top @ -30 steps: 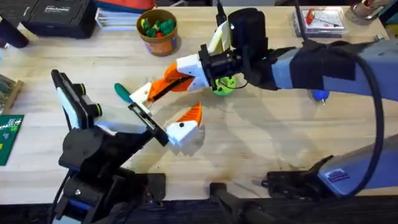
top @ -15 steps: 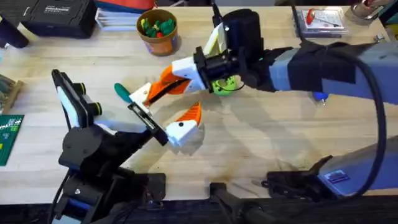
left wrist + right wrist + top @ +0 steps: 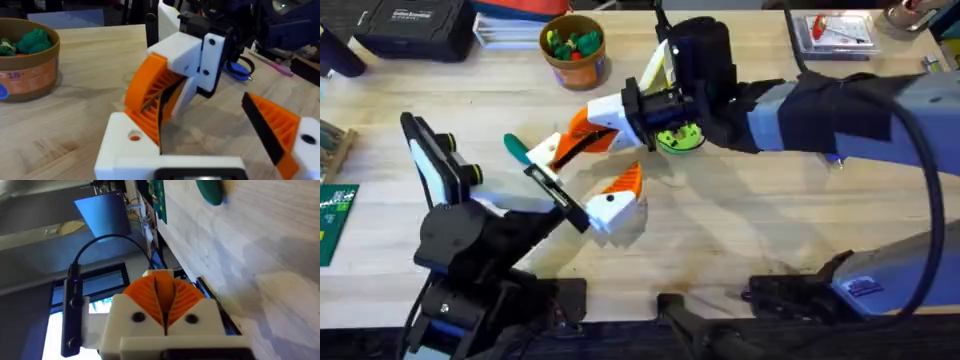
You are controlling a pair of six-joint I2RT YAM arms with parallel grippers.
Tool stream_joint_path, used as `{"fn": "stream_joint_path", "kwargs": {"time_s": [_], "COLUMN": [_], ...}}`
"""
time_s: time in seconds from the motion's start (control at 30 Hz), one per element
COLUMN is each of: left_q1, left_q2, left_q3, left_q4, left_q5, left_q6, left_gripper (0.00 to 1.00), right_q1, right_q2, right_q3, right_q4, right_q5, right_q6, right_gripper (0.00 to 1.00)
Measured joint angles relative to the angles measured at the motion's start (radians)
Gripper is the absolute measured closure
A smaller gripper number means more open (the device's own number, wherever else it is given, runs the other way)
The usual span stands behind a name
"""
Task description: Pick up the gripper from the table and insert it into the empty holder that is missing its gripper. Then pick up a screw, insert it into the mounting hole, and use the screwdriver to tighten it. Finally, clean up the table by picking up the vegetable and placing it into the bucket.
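Since a second ago my right end effector, pads shut on the gripper, has slid left toward the holder over the table; left end effector stays spread; the gripper is already in the holder.

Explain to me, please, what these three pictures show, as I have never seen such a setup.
Two robot arms work at a wooden table. One picture looks down from above; the other two come from cameras on each arm's wrist. The left gripper is open and lacks one finger's screw: its white holder has a bare screw hole. The right gripper, pads shut, holds an orange finger at that holder. A green vegetable and a bucket of toys lie nearby.
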Motion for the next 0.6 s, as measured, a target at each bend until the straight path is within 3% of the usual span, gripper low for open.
{"fn": "stream_joint_path", "kwargs": {"time_s": [0.6], "left_q1": [0.001], "left_q2": [0.0], "left_q3": [0.0], "left_q4": [0.0], "left_q5": [-0.022], "left_q6": [0.004], "left_gripper": [0.014], "right_q1": [0.035], "right_q2": [0.0], "right_q3": [0.0], "right_q4": [0.029], "right_q5": [0.083], "right_q6": [0.0], "right_gripper": [0.993]}}
